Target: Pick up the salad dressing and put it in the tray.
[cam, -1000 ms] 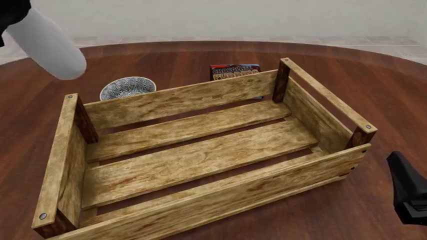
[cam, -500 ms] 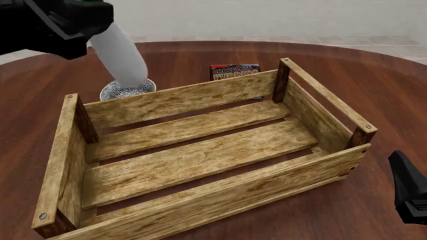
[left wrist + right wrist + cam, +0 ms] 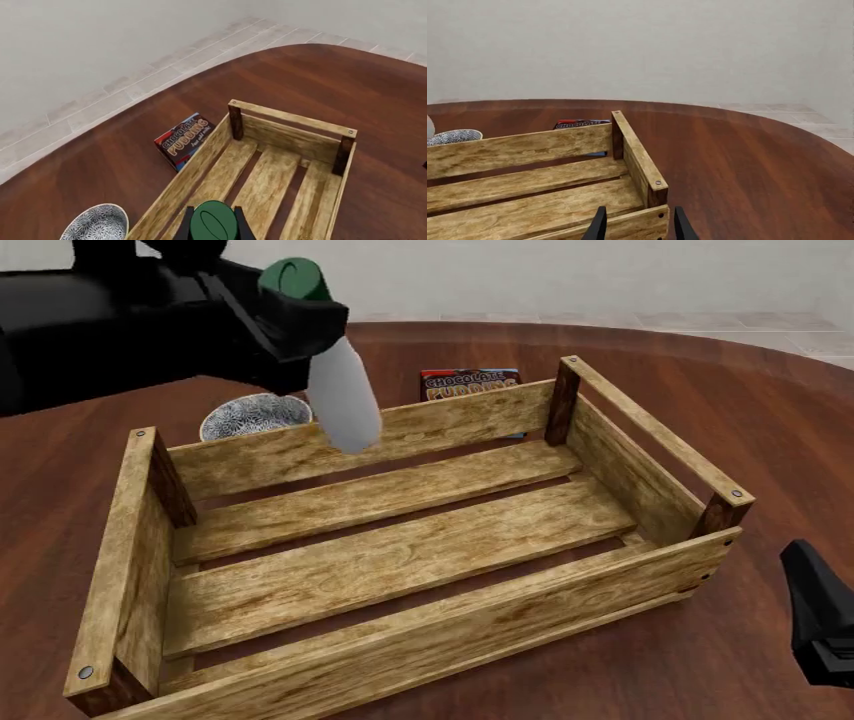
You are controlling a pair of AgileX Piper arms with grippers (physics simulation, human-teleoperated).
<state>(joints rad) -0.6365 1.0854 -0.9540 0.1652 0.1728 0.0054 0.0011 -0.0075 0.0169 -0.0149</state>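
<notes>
A round desk of dark reddish-brown wood with a soft sheen fills most of the room. Past its curved far edge runs a floor of pale beige tiles, meeting a plain off-white wall. The light is even.

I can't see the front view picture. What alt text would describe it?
A black robot arm's left gripper holds a white salad dressing bottle with a green cap, tilted above the far wall of the wooden tray. A patterned bowl and chocolate pudding box sit behind it.

salad dressing white, green cap | tray light wood | bowl black-and-white patterned
</notes>
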